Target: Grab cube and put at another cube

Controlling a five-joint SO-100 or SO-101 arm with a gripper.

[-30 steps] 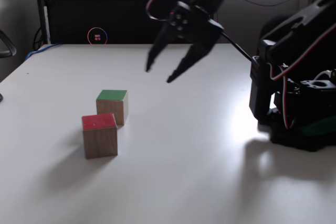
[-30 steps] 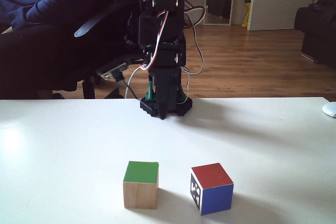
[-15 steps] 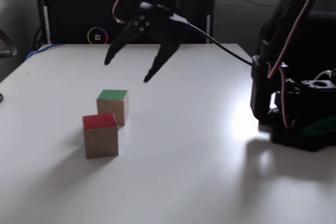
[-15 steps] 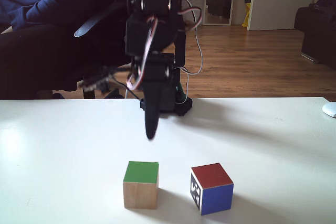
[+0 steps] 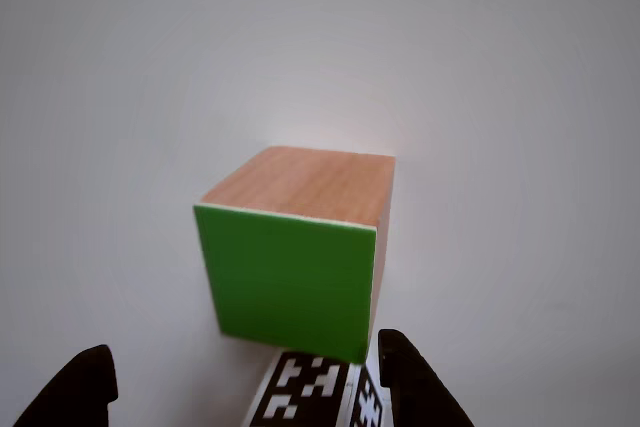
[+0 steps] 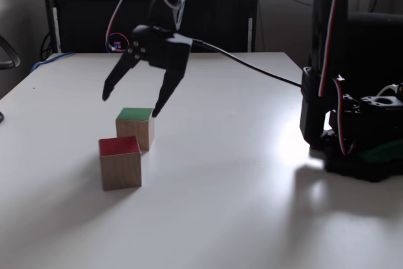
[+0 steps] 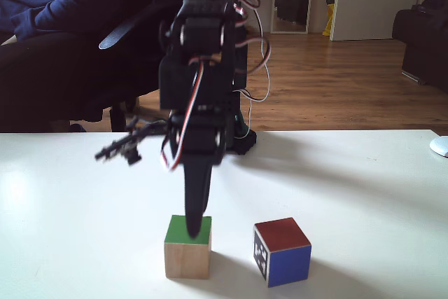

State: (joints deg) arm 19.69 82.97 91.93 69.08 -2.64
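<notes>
Wooden, green-topped, the cube sits on the table just beside another cube. Spread wide and empty above it, the gripper should descend squarely, straddling both wood sides before clamping.

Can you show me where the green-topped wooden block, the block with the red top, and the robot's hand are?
green-topped block [image 6: 135, 114]: a fixed view, on its green top face.
red-topped block [image 7: 282, 234]: a fixed view, on its red top face.
hand [image 6: 130, 106]: a fixed view, midway between the two spread fingertips, just above the green-topped block.
</notes>
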